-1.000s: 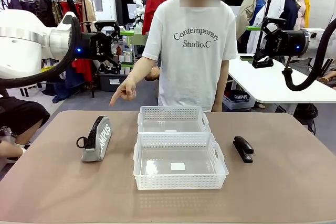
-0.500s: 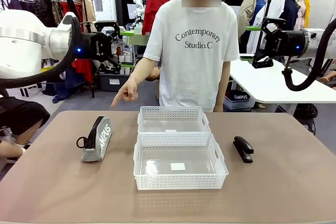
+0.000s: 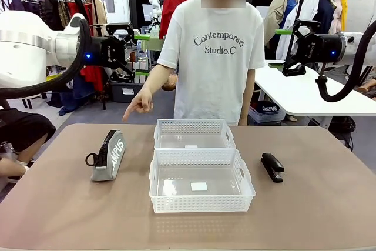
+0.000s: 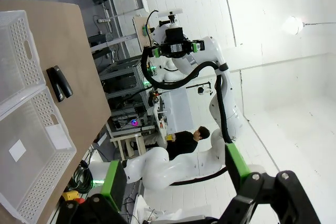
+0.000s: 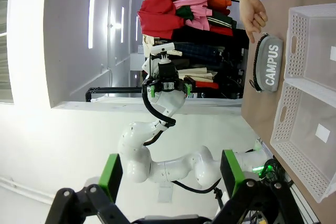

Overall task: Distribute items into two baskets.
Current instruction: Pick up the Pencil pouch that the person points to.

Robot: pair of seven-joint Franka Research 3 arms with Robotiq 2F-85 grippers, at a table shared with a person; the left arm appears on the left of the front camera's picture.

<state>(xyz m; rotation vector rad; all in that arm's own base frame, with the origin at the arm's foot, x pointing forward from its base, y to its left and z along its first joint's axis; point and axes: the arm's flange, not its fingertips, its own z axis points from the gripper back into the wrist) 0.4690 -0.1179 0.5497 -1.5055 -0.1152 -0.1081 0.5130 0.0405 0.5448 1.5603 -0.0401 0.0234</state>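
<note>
The left arm's fingers (image 3: 140, 37) hang high over the left side of the counter (image 3: 311, 216), spread wide and holding nothing. The left wrist view shows the same wide gap between their green pads (image 4: 114, 179). The right arm's fingers (image 3: 284, 31) are raised on the right side, also wide apart and holding nothing. Two white baskets sit mid-counter, touching along their long sides: the near basket (image 3: 202, 204) and the far basket (image 3: 194, 126), each with a small white label on its base. The grey pouch (image 3: 108, 156) lies left of the baskets, its ring pull at the near end. The black stapler (image 3: 272, 166) lies right of them, apart from the near basket. The person's hand (image 3: 138, 105) hovers beyond the pouch, index finger pointing down.
</note>
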